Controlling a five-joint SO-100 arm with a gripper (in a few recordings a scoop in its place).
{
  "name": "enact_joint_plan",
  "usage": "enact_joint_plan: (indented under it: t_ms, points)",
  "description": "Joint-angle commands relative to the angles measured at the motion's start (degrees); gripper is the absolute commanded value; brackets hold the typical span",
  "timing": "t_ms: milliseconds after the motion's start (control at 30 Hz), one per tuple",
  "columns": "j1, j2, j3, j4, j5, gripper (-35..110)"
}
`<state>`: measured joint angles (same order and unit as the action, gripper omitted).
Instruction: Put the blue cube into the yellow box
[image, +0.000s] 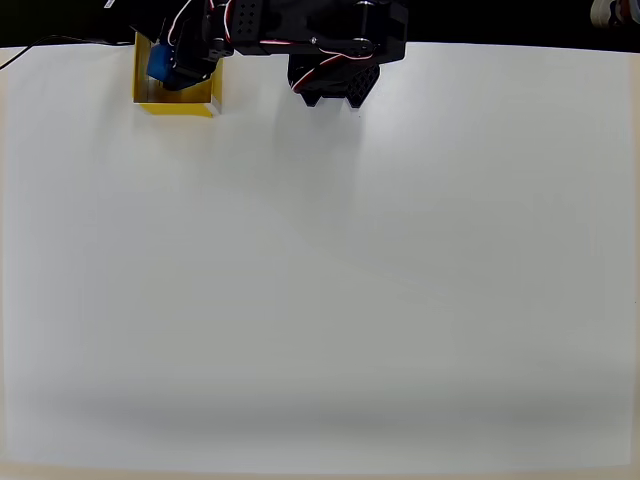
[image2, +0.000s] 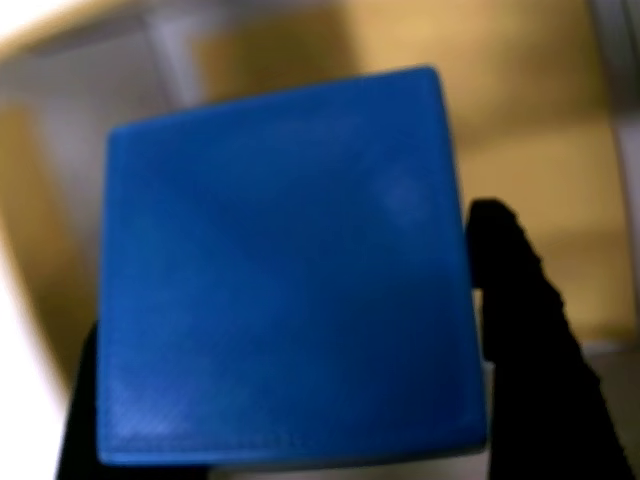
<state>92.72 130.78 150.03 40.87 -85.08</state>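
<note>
Overhead view: at the top-left corner of the white table (image: 320, 280), the black arm (image: 300, 30) reaches left so that its gripper (image: 175, 68) sits over the open yellow box (image: 178, 104), with the blue cube (image: 159, 62) showing at the gripper, above the box's floor near its left wall. Wrist view: the cube (image2: 285, 270) looms large and close, pinched between two black fingers (image2: 520, 300) closed against its left and right sides, while blurred yellow walls of the box (image2: 530, 140) lie behind it.
</note>
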Motion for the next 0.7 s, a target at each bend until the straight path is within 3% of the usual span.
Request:
enact_joint_plan:
  t_ms: [0,200,367,467,567,667]
  points:
    - [2.29,6.24,0.0,1.58,-2.29,9]
    - [2.46,6.77,0.7,0.88,-2.37,14]
    - [2.72,7.29,0.79,-0.35,-3.16,35]
    - [2.72,7.65,-0.09,-0.35,-3.78,38]
    - [2.81,8.09,-1.41,-0.09,-4.92,34]
    - [2.81,8.7,-6.68,4.83,-6.86,18]
